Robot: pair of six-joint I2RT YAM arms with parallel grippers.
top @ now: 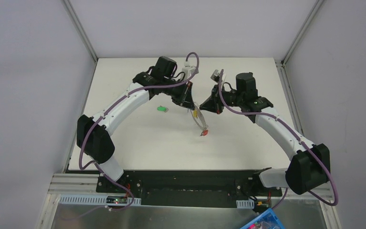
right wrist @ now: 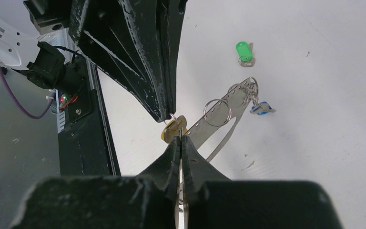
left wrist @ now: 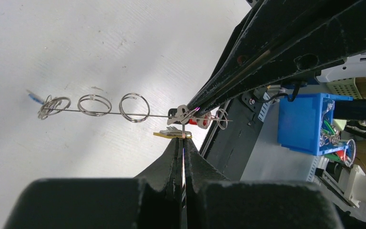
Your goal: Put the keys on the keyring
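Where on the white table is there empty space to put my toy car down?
The near part of the table, between the red key and the arms' bases, is bare. So is the far right corner. The middle is crowded: the left claw and right claw meet at the ring strip, with the green key beside them.

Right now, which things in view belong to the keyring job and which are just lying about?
Job: yellow key; split ring pinched by left fingers and right fingers; ring strip; green key; blue key; red key.
Lying about: blue bin near the arm bases.
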